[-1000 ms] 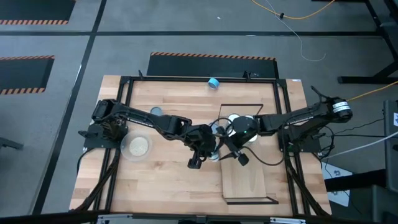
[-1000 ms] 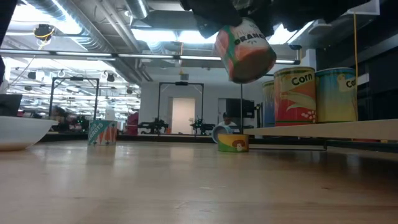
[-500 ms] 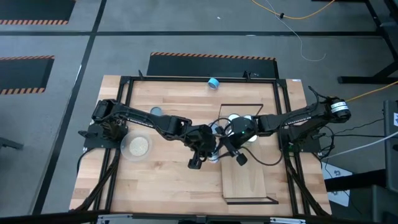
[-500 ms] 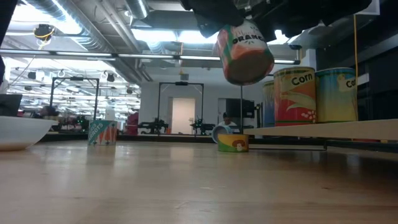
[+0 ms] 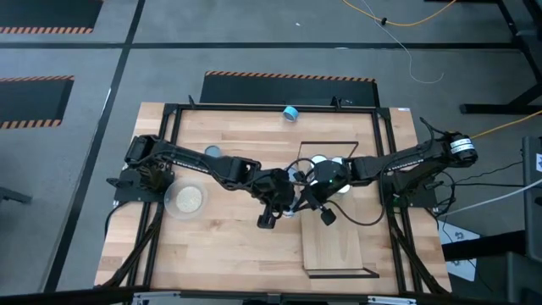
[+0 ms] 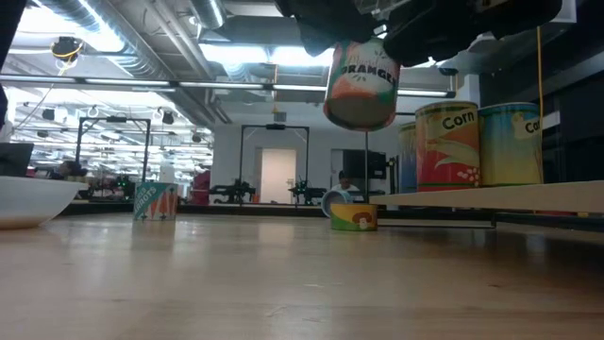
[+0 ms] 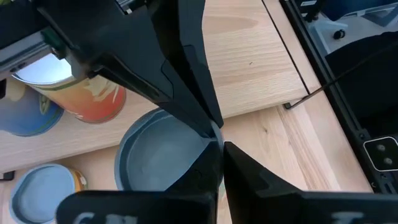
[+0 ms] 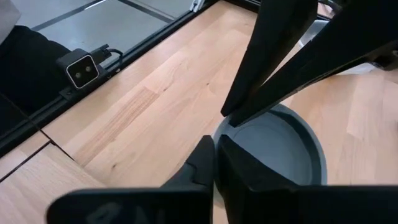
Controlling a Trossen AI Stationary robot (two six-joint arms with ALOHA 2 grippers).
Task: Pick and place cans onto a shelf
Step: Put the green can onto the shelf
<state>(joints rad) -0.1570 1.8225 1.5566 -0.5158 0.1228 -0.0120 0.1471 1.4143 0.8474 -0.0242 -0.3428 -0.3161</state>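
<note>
An orange-labelled can (image 6: 361, 87) with a dull blue-grey top (image 7: 155, 158) hangs in the air over the table's middle, just left of the shelf (image 5: 334, 247). My left gripper (image 7: 221, 148) and my right gripper (image 8: 214, 149) are both shut on its top rim, side by side. In the high view the left gripper (image 5: 288, 206) reaches in from the left and the right gripper (image 5: 300, 202) from the right. A Corn can and blue-labelled cans (image 6: 446, 146) (image 6: 510, 142) stand on the shelf board (image 6: 491, 195). A mushroom can (image 6: 354, 217) stands on the table. My left gripper pinches the can's top rim (image 7: 208, 132) between its two fingers, slanting down from the table's left. The can hangs below the fingers, lifted clear and nearly upright. My right gripper pinches the same rim (image 8: 225, 132) right beside the left fingers (image 8: 249, 93), slanting down from the table's right.
A clear round dish (image 5: 186, 199) sits at the table's left, showing as a white bowl (image 6: 28, 203) in the low view. One can (image 5: 290, 113) lies near the far edge and another (image 5: 212, 152) stands left of the middle. Black frame bars run along the table's sides.
My right gripper has shut on the can's rim beside the left gripper. The hanging can has swung from tilted to nearly upright. Neither arm has shifted otherwise.
</note>
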